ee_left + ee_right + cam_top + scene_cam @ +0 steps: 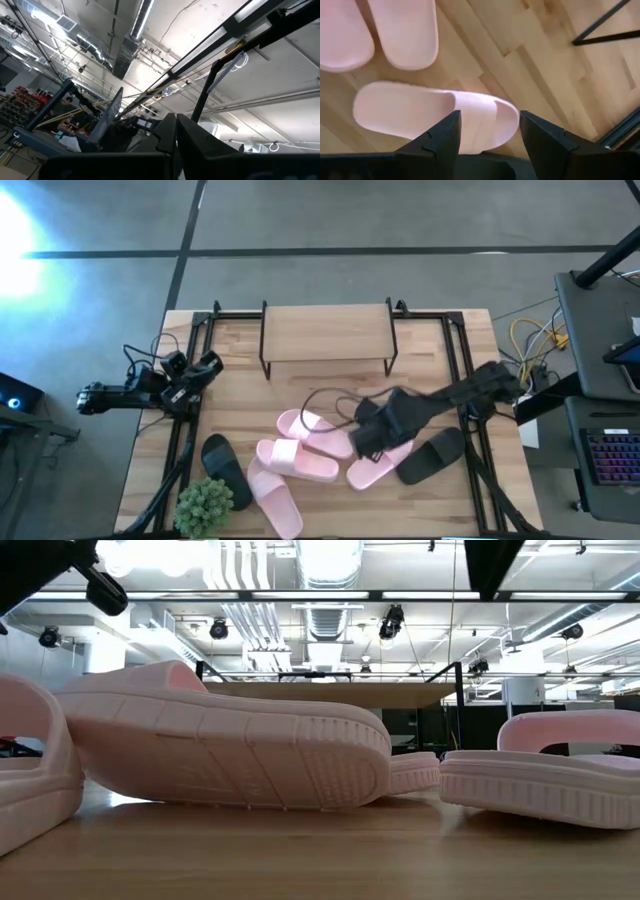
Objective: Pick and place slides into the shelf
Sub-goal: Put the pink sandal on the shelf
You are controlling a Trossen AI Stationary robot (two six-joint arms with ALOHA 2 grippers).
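Note:
In the high view, four pale pink slides (pixel 300 450) lie sole-down in a loose cluster on the near half of the table. One black slide (pixel 225 470) lies to their left and another (pixel 432 456) to their right. The shelf (pixel 327 335) stands on its thin black legs at the far middle. My right gripper (pixel 490 132) is open and hangs above the rightmost pink slide (pixel 435 112), one finger on each side of its strap end (pixel 480 117). My left gripper (pixel 205 366) waits at the table's left edge, tipped upward and shut.
A small green plant (pixel 205 505) stands at the near left corner beside the left black slide. Black frame rails (pixel 465 370) run along the table's sides. Bare wood (pixel 300 390) lies between the shelf and the slides. In the low view, pink slides (pixel 230 750) fill the foreground.

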